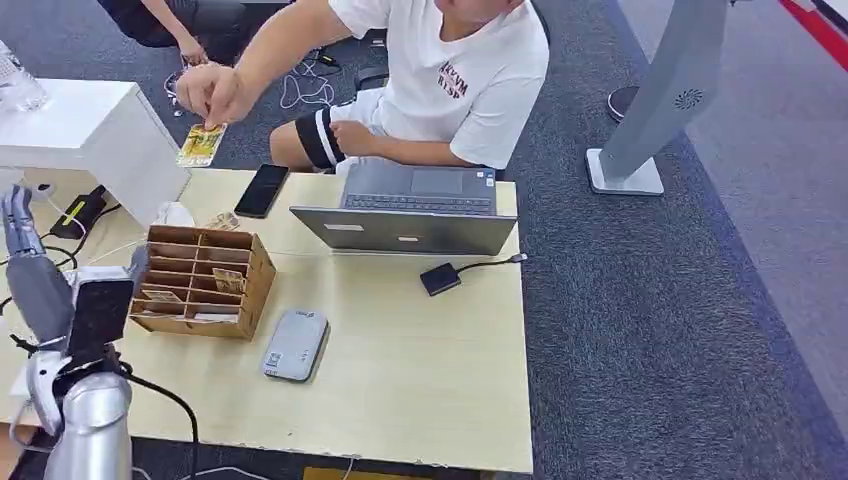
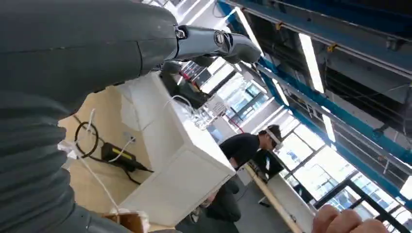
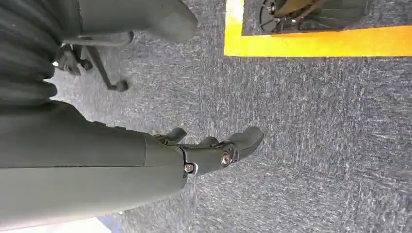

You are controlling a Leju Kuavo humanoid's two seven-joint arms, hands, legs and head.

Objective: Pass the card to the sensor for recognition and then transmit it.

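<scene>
You see the card (image 1: pixel 200 144) pinched in a person's hand (image 1: pixel 210 92), beyond the wooden organizer (image 1: pixel 203 282). Your left hand (image 1: pixel 30 262) beside that organizer holds nothing, fingers spread; your right hand (image 3: pixel 214 148) hangs empty, fingers loosely apart.

Red lettering (too blurred to read) on person's white shirt (image 1: pixel 455 75)

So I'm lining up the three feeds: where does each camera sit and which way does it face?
Head view: high on the body, looking down at the table, card in a person's hand; left hand raised.
Left wrist view: behind the left hand, facing up past the white box to the ceiling.
Right wrist view: behind the hanging right hand, facing carpet.
Shared: head and left wrist show the white box.
</scene>
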